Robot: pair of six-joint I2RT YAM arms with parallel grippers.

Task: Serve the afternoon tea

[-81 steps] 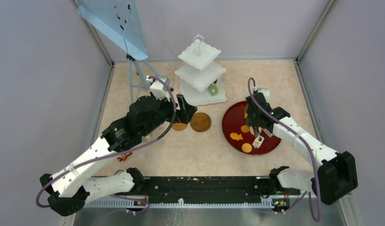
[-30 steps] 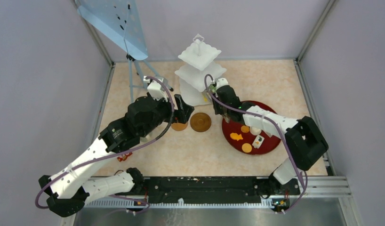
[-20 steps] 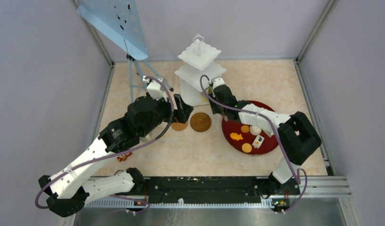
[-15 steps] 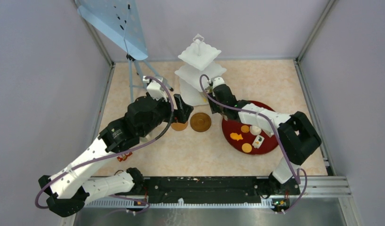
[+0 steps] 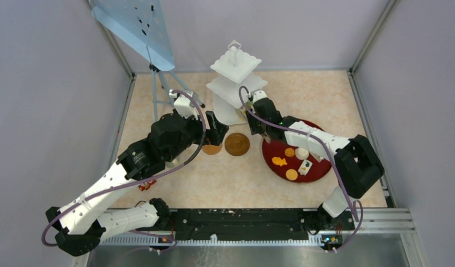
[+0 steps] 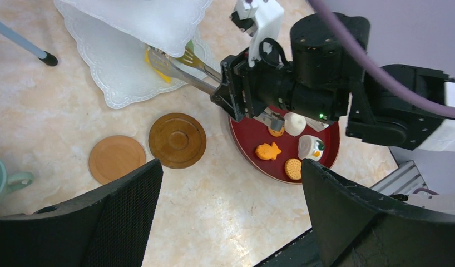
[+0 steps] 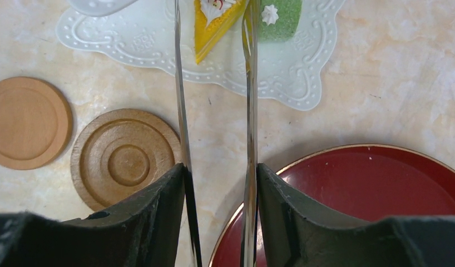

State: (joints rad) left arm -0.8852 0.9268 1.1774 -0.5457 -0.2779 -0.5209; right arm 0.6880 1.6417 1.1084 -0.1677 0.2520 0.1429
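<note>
Currently I have the left fingers [image 6: 119,217] spread as wide as they go, with nothing between them, hanging over the bench [image 5: 214,183] close to 2 round wooden coasters. The light coaster [image 6: 117,159] and the dark coaster [image 6: 177,140] lie side by side, just apart. At the left edge of my left wrist view a teal cup [image 6: 3,181] stands near the light coaster.

On the other side, the right fingers [image 7: 153,222] pinch a pair of metal tongs [image 7: 250,189], 1 blade against each finger. The blades reach out to the bottom plate of the white tiered stand [image 5: 236,89]. A yellow wedge [image 7: 217,22] lies on that plate between the 2 blade tips. I cannot tell whether the tips press on it. A green sweet [image 7: 278,16] sits on the same plate, just beside the wedge and outside the blades.

Next to the stand is the red tray [image 7: 381,189], with the right arm passing above its far side. On it I see an orange fish [image 6: 268,151], an orange disc [image 6: 292,168] at the near edge, a round white piece [image 6: 295,123] and a small white decorated piece [image 6: 310,147]. A 2nd orange disc [image 5: 290,152] lies close to the round white piece.
</note>
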